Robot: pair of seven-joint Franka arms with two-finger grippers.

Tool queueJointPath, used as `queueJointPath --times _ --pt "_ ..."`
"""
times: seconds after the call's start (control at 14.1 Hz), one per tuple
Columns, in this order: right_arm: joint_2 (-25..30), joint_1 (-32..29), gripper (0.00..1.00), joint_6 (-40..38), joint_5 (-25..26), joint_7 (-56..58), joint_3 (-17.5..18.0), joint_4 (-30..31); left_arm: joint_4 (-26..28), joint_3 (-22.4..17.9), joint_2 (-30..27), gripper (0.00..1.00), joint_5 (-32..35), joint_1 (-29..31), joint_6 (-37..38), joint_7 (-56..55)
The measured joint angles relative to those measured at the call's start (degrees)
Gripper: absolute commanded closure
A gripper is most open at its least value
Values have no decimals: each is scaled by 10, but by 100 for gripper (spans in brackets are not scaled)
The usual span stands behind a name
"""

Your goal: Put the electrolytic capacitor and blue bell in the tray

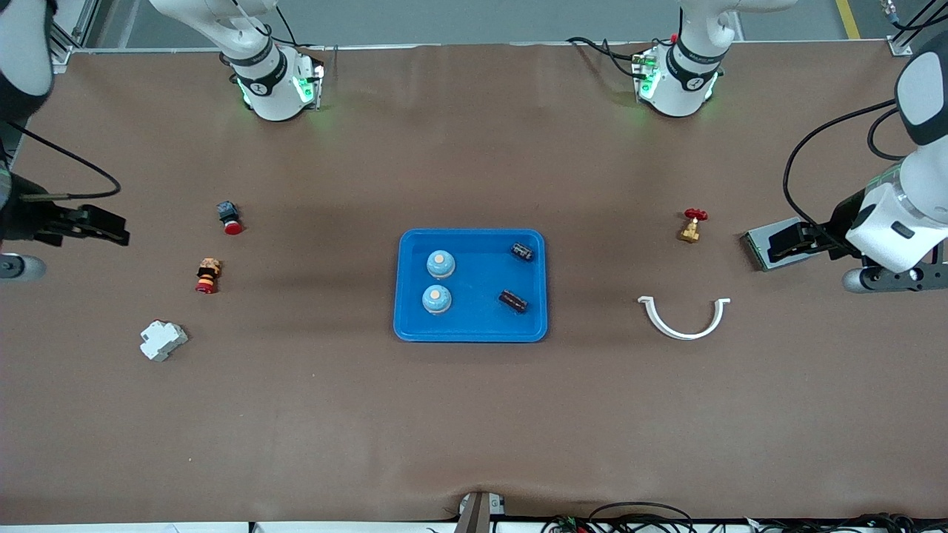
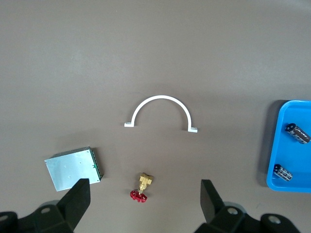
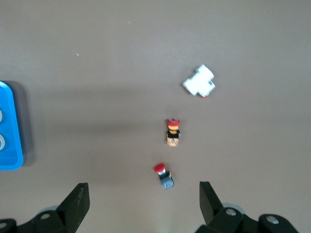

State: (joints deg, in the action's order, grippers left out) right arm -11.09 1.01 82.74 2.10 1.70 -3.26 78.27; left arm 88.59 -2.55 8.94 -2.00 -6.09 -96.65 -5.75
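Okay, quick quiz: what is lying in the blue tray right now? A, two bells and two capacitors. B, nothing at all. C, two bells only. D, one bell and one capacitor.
A: the front view shows two blue bells and two dark capacitors inside the tray.

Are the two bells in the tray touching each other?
Apart. The front view shows blue tray floor between the farther bell and the nearer bell.
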Motion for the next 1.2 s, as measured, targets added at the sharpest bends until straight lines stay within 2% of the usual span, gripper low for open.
queueJointPath --times 0.85,1.2 --pt "40 -11 0 -40 -2 0 -14 0 0 0 -10 0 0 0 -47 1" --pt "58 -11 0 -41 -70 0 -15 0 0 0 -10 0 0 0 -47 1"
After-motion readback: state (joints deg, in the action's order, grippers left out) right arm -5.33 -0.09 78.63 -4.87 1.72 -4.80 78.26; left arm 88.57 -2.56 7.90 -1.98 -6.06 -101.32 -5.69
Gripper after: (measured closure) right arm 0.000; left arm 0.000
